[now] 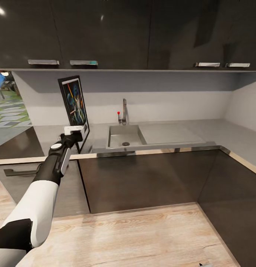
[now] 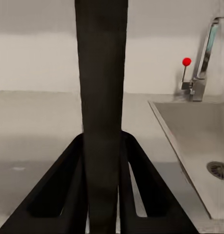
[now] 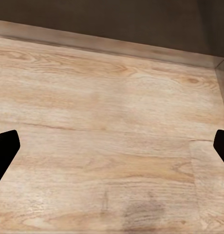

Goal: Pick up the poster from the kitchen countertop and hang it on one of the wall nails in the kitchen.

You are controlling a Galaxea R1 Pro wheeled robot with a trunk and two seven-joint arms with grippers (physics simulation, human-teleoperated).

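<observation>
Poster [image 1: 74,106]: black frame, white inner border, blue-black artwork
Kitchen countertop [image 1: 202,133]: smooth grey, thin shiny edge strip
Base cabinets [image 1: 143,178]: dark, glossy
Sink [image 1: 125,135]: metallic grey
Tap lever [image 1: 118,113]: red knob
Floor [image 3: 112,146]: light wood grain
Left arm [image 1: 35,207]: white and black

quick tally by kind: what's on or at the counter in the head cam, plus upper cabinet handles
poster, clamped in left gripper: 1
sink: 1
faucet: 1
upper cabinet handles: 4
Total: 7
</observation>
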